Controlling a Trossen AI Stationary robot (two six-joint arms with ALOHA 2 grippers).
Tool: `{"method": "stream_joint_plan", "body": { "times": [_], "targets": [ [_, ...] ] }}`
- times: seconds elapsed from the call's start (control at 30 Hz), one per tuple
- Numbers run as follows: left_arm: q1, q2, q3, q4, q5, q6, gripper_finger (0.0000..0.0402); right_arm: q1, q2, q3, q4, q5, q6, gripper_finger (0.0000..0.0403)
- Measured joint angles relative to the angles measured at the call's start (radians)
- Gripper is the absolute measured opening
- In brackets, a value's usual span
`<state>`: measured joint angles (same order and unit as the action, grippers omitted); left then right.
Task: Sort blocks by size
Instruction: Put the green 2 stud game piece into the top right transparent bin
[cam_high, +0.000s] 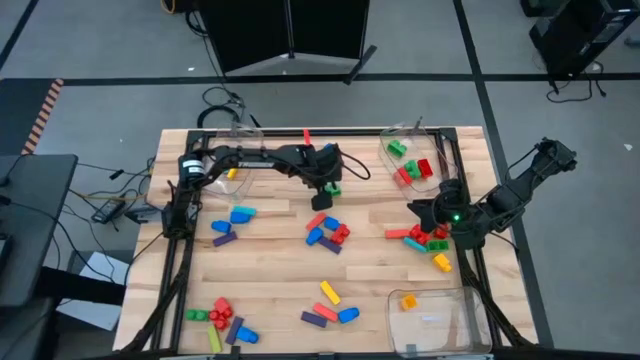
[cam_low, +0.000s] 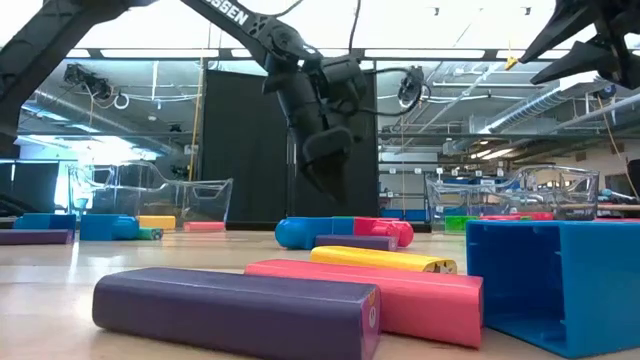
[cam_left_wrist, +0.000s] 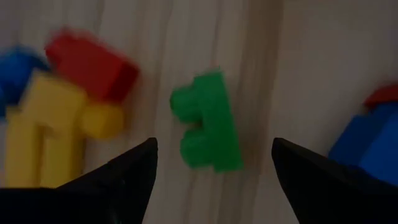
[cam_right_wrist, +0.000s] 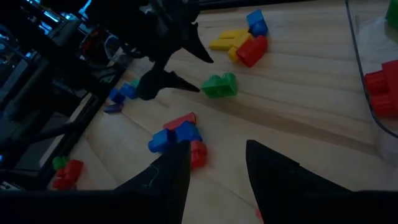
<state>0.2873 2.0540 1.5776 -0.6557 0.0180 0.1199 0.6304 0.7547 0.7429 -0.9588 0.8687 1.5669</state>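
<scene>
The left gripper (cam_high: 330, 185) hovers over a green block (cam_high: 333, 189) at upper centre of the table (cam_high: 270, 260), fingers apart. Descending off-centre could nudge it toward the nearby red block (cam_left_wrist: 93, 62). The right gripper (cam_high: 425, 210), middle right, seems half-open and empty.

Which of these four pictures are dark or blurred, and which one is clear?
Left wrist view: dim and soft, the green block and its neighbours smeared. Right wrist view: dark at the edges, yet the blocks read well. Low view: bright ceiling lights behind the left arm make it a silhouette; the near purple bar is sharp. High view: evenly lit and clear over the table.
</scene>
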Motion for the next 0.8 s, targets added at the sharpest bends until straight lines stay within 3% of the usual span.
{"method": "stream_joint_plan", "body": {
  "times": [0.53,0.8],
  "targets": [
    [0.004,0.089,0.0,0.071,0.004,-0.071,0.0312,0.0,0.0,0.0,0.019,-0.009,0.0,0.0165],
    [0.002,0.091,0.0,0.084,0.002,-0.07,0.0224,0.0,0.0,0.0,0.043,-0.009,-0.034,0.0165]
  ]
}}
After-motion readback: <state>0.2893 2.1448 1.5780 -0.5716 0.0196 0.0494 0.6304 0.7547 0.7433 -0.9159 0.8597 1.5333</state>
